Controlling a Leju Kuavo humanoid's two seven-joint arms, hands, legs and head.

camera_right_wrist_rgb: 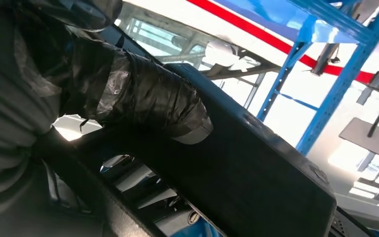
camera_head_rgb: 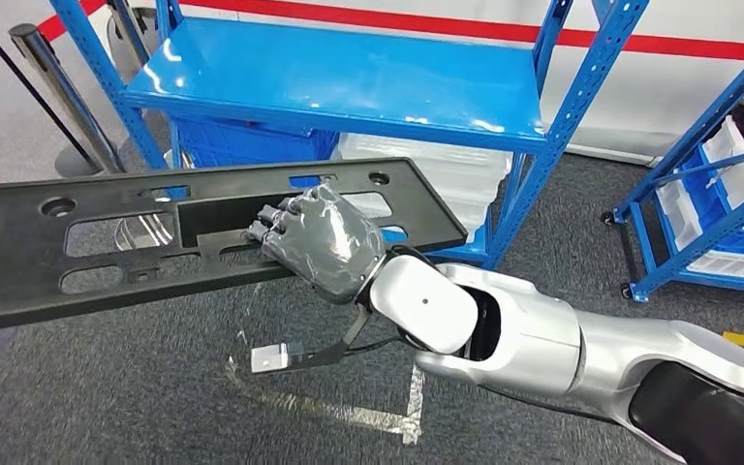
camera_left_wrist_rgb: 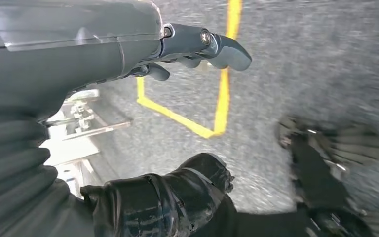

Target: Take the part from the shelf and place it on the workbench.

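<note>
A long black plastic part (camera_head_rgb: 77, 242) with several cut-outs hangs level in front of the blue shelf (camera_head_rgb: 349, 82), off its top board. My right hand (camera_head_rgb: 325, 242) grips the part's near edge right of its middle, fingers over the top face. In the right wrist view the taped thumb (camera_right_wrist_rgb: 143, 98) presses against the part's dark underside (camera_right_wrist_rgb: 256, 168). My left hand (camera_left_wrist_rgb: 79, 54) hangs over grey floor with its fingers apart and nothing in it.
White crates (camera_head_rgb: 446, 179) and a blue crate (camera_head_rgb: 242, 140) sit under the shelf. A second blue rack (camera_head_rgb: 707, 194) stands at the right, metal barrier posts (camera_head_rgb: 63, 97) at the left. Silver tape marks (camera_head_rgb: 349, 412) and yellow tape (camera_left_wrist_rgb: 222, 89) lie on the floor.
</note>
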